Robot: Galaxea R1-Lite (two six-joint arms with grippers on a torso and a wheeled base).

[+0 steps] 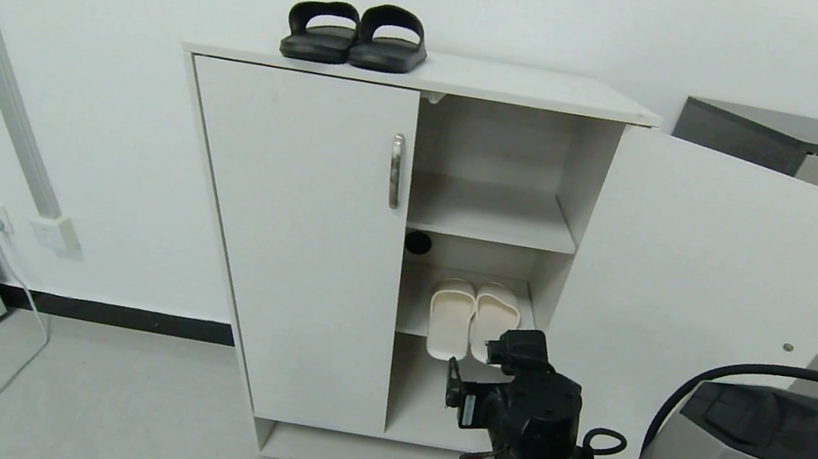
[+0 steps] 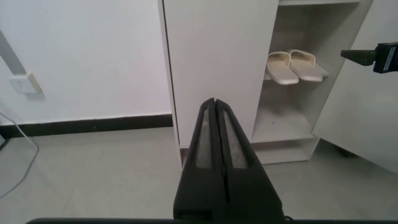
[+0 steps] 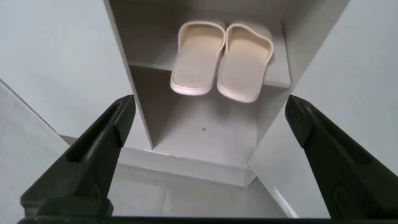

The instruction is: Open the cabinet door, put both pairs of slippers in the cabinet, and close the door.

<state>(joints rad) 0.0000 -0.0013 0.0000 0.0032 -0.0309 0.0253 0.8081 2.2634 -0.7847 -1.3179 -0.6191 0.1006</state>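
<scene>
Cabinet: The white cabinet [image 1: 535, 88] stood against the wall on a pale floor [image 1: 94, 393]. Its left door [image 1: 289, 242] was closed, with a metal handle [image 1: 395, 171] mounted upright near the inner edge. Its right door [image 1: 700, 298] stood swung wide open, exposing the right compartment and its shelves.

Slippers:
- The cream slippers [image 1: 471, 319] lay side by side, touching, on the middle shelf [image 1: 413, 302] inside the open compartment, with their near ends at the shelf's front edge. The right wrist view showed the same pair [image 3: 221, 59] above the compartment's bottom panel.
- The black slippers [image 1: 356, 35] sat side by side on top of the cabinet, over the closed left door, outside the compartment.

Grippers:
- The right gripper [image 1: 486, 365] was positioned in front of the open compartment, just below and short of the cream slippers, not touching them. Its jaws were released, spread wide apart with nothing between them.
- The left gripper [image 2: 215, 104] was positioned low, well back from the cabinet and facing the closed left door. Its jaws were clenched flat against each other, grasping nothing.

Surroundings: A wall socket [image 1: 57, 232] with a cable was mounted low on the wall left of the cabinet. A grey cabinet [image 1: 812, 141] stood to the right, behind the open door.
</scene>
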